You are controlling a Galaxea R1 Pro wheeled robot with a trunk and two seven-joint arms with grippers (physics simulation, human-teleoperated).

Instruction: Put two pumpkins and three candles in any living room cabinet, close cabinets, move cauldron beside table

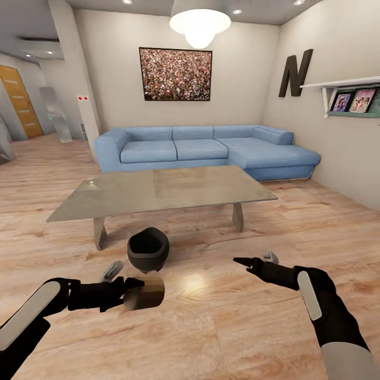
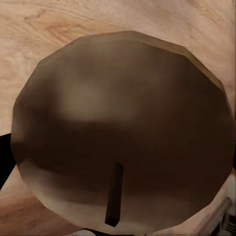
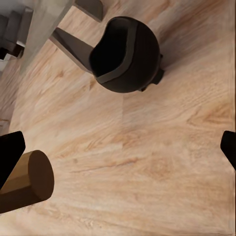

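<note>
The left pincer [image 1: 126, 291] is clamped on a short beige-tan pillar candle [image 1: 145, 293], carried on its side with the wick end facing the wrist camera, where the tiny dark wick [image 2: 114, 194] shows. The step in hand looks like ferrying this candle to a cabinet. No cabinet is in sight from here, so the next move probably calls for turning the base away from the sofa end of the room to find one.

The right pincer [image 1: 257, 259] hangs empty with its fingers apart, at about four o'clock from the round-bellied matte-black cauldron [image 1: 148, 249]. The cauldron sits upright on the light wood-plank floor [image 1: 211, 316] just at the near edge of the large low glossy grey counter [image 1: 158, 191], close to the six o'clock side and near one slab leg [image 1: 99, 233] (that part of the task seems already met, as I judge it). The candle is held just beside the cauldron, at its six o'clock, so swinging the left arm carelessly could knock the pot.

Beyond the counter, at twelve o'clock, stands a blue corner sofa [image 1: 206, 150] under a framed picture [image 1: 175, 74]. A white wall shelf [image 1: 343, 84] sits at two o'clock. I see no pumpkins.
</note>
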